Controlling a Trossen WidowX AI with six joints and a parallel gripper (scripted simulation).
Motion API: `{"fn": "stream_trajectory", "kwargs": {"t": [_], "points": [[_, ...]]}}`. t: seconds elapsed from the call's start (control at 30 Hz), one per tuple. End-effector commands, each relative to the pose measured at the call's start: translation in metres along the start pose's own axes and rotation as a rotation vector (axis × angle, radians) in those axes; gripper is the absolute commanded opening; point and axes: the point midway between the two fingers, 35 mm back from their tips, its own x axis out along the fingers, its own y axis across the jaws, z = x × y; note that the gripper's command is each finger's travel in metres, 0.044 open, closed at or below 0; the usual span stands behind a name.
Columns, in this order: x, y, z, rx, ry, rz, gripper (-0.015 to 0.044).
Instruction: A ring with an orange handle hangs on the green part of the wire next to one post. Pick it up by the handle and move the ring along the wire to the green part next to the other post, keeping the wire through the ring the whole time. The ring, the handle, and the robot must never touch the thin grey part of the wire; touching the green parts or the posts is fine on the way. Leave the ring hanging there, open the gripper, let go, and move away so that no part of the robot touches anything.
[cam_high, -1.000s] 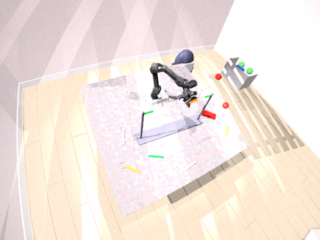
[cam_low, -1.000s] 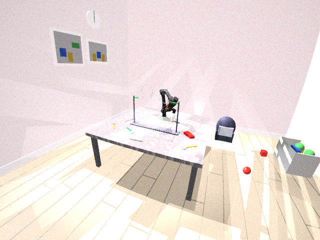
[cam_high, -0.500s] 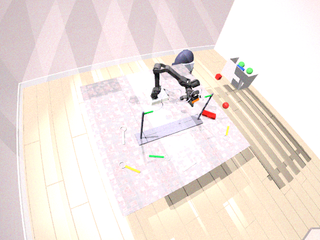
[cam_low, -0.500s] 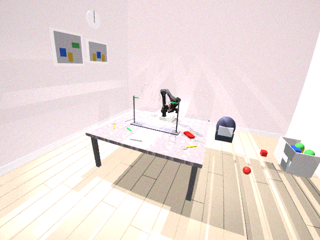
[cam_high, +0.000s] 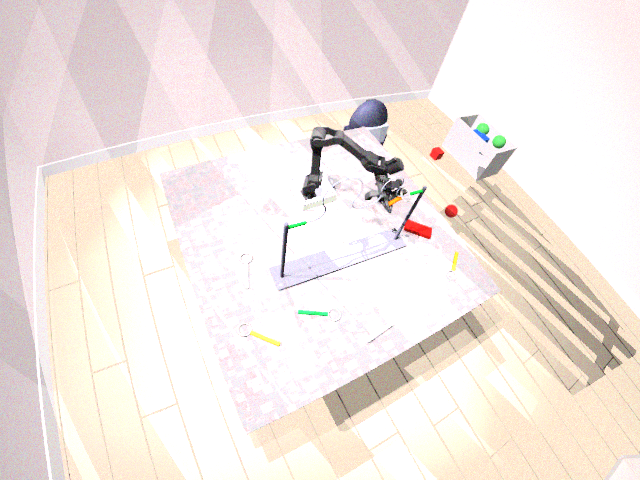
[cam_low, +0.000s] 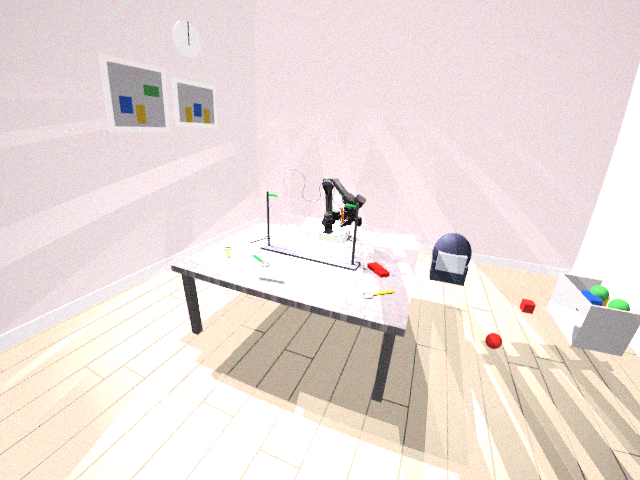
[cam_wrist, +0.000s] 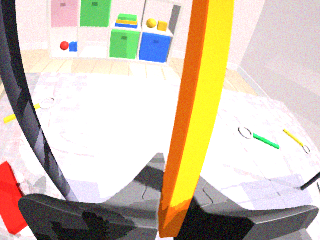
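The orange handle (cam_high: 394, 200) (cam_low: 342, 214) (cam_wrist: 195, 110) is held in my gripper (cam_high: 388, 204) (cam_wrist: 165, 159), which is shut on it. It is near the right post (cam_high: 410, 212) (cam_low: 354, 237) (cam_wrist: 25, 105) and its green part (cam_high: 417, 192) (cam_low: 351, 206). The ring is too faint to make out, so I cannot tell where it sits on the wire. The left post (cam_high: 284, 250) (cam_low: 268, 219) has a green part (cam_high: 297, 225) (cam_low: 272, 195). The thin grey wire (cam_low: 293, 169) curves up between the posts and is partly washed out.
A red block (cam_high: 417, 228) (cam_low: 377, 269) (cam_wrist: 10, 200) lies beside the right post's foot. Loose ringed handles lie on the table: a green one (cam_high: 312, 312) (cam_low: 257, 258) (cam_wrist: 265, 141), a yellow one (cam_high: 265, 338) and another yellow one (cam_high: 454, 261) (cam_low: 383, 292).
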Motion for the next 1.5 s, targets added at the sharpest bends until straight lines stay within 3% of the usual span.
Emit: {"fn": "stream_trajectory", "kwargs": {"t": [0.0,1.47], "points": [[-0.001,0.008,-0.002,0.006,0.006,0.007,-0.015],[0.001,0.041,-0.016,0.013,0.003,0.01,-0.015]]}}
